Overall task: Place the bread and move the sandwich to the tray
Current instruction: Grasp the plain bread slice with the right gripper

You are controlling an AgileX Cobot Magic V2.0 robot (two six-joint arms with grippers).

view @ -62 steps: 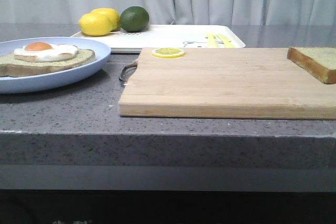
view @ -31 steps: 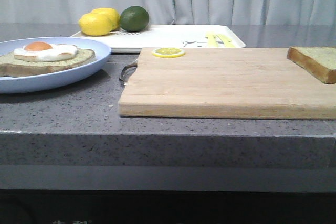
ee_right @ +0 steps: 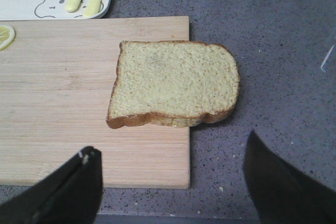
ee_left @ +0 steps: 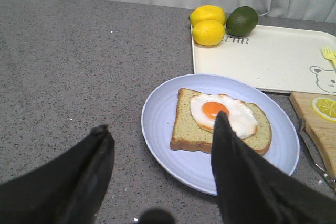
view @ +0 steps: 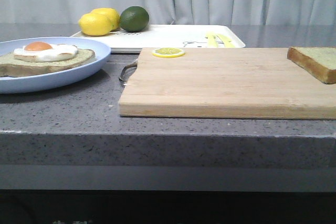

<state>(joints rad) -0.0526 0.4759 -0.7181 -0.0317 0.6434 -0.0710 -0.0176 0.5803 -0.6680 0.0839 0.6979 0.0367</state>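
The bread [view: 315, 61] lies on the right end of the wooden cutting board [view: 220, 82]; in the right wrist view the bread [ee_right: 173, 83] overhangs the board's edge onto the counter. The sandwich [view: 46, 57], bread with a fried egg, sits on the light-blue plate [view: 79, 72]; it also shows in the left wrist view [ee_left: 220, 121]. The white tray [view: 168, 36] stands behind the board. My left gripper [ee_left: 160, 124] is open and empty above the plate's near side. My right gripper [ee_right: 170, 148] is open and empty, short of the bread. Neither gripper shows in the front view.
Two lemons [view: 97, 22] and a lime [view: 134, 18] sit on the tray's left end. A lemon slice [view: 168, 52] lies on the board's far left corner. Yellow cutlery [view: 218, 39] lies on the tray's right end. The grey counter's front edge [view: 168, 135] is near.
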